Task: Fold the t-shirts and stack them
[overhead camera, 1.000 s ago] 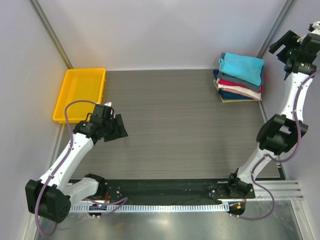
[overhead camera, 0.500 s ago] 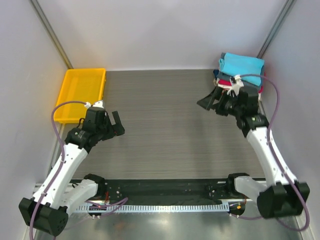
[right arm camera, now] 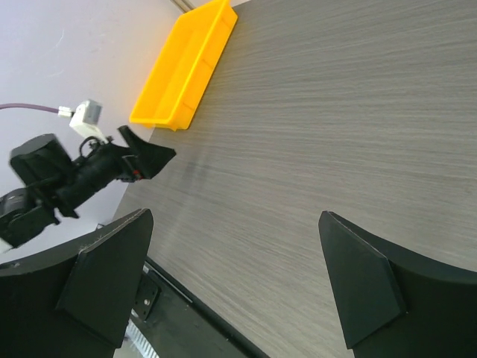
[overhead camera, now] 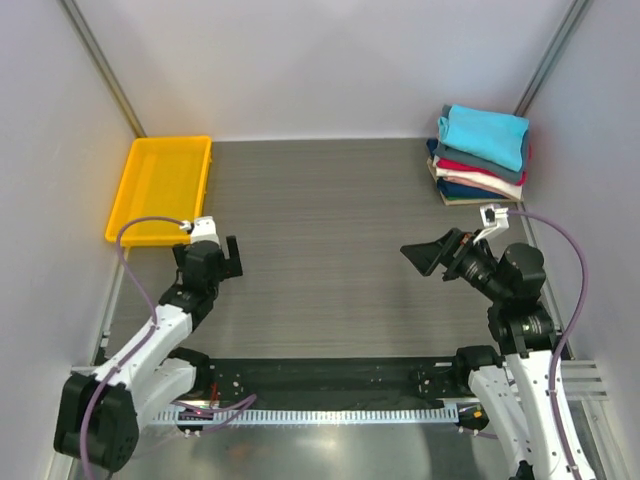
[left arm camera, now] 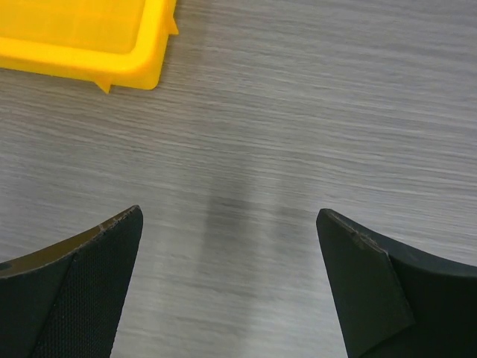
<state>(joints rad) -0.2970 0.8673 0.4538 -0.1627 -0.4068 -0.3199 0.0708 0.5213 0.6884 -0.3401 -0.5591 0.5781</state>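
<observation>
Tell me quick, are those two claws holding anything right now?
Left gripper: open, holding nothing.
Right gripper: open, holding nothing.

The top camera looks down from behind; both wrist cameras skim the table (left arm camera: pixel 298 112), sharing the yellow tray (left arm camera: pixel 127 71).

t-shirts (overhead camera: pixel 481 160): folded, sat in one pile | top: turquoise shirt (overhead camera: pixel 487 133), lay slightly askew | beneath, in order: slate-grey shirt (overhead camera: pixel 474 158), red shirt (overhead camera: pixel 462 166), cream shirt (overhead camera: pixel 482 181), navy shirt (overhead camera: pixel 462 189) | place: far right corner of table (overhead camera: pixel 330 230)
</observation>
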